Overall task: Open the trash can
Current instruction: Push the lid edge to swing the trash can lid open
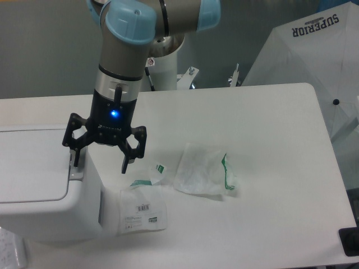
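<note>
The trash can (39, 207) is a boxy white bin at the left edge of the table, with its flat lid (31, 165) closed. A grey push-button strip (74, 175) sits at the lid's right edge. My gripper (101, 165) hangs above the bin's right end with its black fingers spread wide and nothing between them. The left fingertip (76, 159) is right over the button strip; whether it touches it I cannot tell. The right fingertip (125, 166) hangs off the bin's side, above the table.
A flat clear packet with a barcode label (143, 210) lies on the table beside the bin. A thin white plastic bag with green print (203, 170) lies to its right. A white umbrella (314, 61) stands at the far right.
</note>
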`<state>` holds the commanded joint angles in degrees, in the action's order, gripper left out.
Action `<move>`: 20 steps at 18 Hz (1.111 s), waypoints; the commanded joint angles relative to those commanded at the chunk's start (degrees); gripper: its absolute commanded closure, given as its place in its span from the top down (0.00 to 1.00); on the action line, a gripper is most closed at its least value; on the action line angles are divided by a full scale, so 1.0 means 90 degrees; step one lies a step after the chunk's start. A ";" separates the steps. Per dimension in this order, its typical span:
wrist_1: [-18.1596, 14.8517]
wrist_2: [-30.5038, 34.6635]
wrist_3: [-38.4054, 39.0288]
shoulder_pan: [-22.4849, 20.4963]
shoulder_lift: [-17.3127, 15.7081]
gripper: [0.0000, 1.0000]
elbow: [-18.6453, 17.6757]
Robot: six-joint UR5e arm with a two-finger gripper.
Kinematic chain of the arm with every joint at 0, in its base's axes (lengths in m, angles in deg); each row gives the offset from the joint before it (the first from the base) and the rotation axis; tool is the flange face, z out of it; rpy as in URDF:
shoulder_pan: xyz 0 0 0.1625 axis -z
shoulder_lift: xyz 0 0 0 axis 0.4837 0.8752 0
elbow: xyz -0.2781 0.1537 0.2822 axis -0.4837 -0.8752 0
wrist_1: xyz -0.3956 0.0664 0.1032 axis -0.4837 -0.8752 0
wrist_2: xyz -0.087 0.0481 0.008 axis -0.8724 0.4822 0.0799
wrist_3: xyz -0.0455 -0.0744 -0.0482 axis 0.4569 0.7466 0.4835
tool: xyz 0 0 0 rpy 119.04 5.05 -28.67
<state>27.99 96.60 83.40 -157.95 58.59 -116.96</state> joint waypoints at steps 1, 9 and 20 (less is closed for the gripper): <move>0.0000 0.0020 0.0000 0.0000 0.0010 1.00 0.0010; 0.0010 0.0039 0.0010 0.0000 0.0039 1.00 -0.0029; 0.0010 0.0059 0.0010 -0.0097 0.0088 1.00 0.0682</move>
<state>28.08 97.13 83.49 -158.83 59.38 -110.82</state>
